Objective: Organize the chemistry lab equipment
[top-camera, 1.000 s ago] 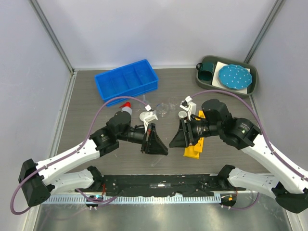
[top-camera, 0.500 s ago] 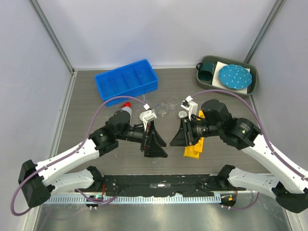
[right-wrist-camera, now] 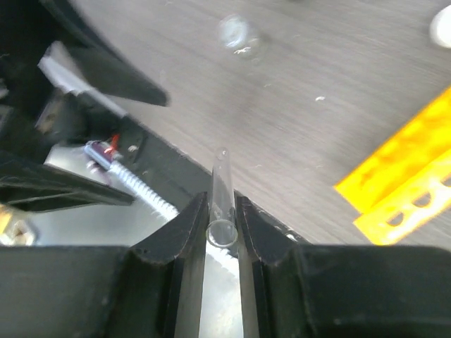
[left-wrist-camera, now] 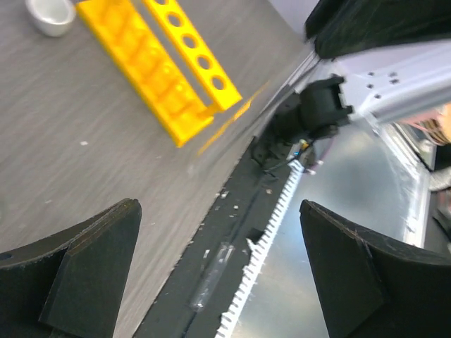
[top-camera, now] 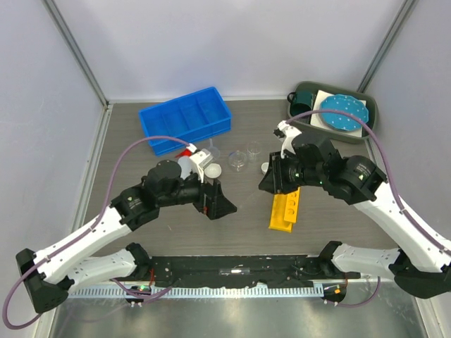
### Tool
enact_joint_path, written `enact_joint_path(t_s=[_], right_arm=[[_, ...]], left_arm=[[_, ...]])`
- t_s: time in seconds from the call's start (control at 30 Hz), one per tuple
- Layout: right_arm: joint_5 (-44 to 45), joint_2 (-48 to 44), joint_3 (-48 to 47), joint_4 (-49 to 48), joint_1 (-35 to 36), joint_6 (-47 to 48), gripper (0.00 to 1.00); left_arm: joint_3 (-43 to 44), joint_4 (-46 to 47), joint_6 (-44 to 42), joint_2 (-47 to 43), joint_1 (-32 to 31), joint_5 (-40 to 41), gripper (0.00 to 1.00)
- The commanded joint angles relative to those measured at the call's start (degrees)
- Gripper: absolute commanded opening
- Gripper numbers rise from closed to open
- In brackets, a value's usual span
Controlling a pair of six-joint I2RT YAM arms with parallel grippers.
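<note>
The test tube (right-wrist-camera: 223, 172) is pinched betw. the fingers of the R gripper (right-wrist-camera: 220, 210), off the table, open end twd. the wrist cam. The yellow tube rack (top-camera: 284, 210) lies flat on the table just beside that gripper. The L gripper (left-wrist-camera: 218, 209) is spread wide w/ nothing in it, left of the rack. The squeeze bottle (top-camera: 187, 160) is partly hidden behind the L arm. A white dish (top-camera: 213, 170) & clear beakers (top-camera: 238, 160) sit mid-table, w/ the blue bin (top-camera: 185, 118) behind.

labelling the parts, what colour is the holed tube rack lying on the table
Yellow. The tube rack shows best in the left wrist view.
</note>
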State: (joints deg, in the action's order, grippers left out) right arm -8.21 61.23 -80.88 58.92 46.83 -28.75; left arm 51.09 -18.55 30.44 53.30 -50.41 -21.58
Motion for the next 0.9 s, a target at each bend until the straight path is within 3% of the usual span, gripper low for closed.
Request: enact_joint_path(t_s=[0.0,0.17,0.27,0.5,0.87], right_arm=[[18.0,3.0,-8.1,6.8,0.1,3.6,0.19],[29.7,6.5,-12.6,10.4,-1.5,4.5,0.19],[31.7,7.8,-13.6,11.0,-5.3,5.7,0.18],[26.4,9.3,-12.0,8.5,-18.2,8.9,0.17],[27.8,10.8,-7.6,6.1,-21.3,7.7,0.18]], left_arm=[[1.6,-8.6,-2.7,-3.3,0.3,10.5,0.99],[-0.1,-9.0,-1.7,-6.0,0.3,11.5,0.99],[-0.4,-9.6,-1.3,-6.5,0.3,11.0,0.99],[-0.8,-9.1,-1.0,-7.1,0.3,10.1,0.98],[-0.6,-9.1,-1.2,-6.4,0.4,8.8,0.98]])
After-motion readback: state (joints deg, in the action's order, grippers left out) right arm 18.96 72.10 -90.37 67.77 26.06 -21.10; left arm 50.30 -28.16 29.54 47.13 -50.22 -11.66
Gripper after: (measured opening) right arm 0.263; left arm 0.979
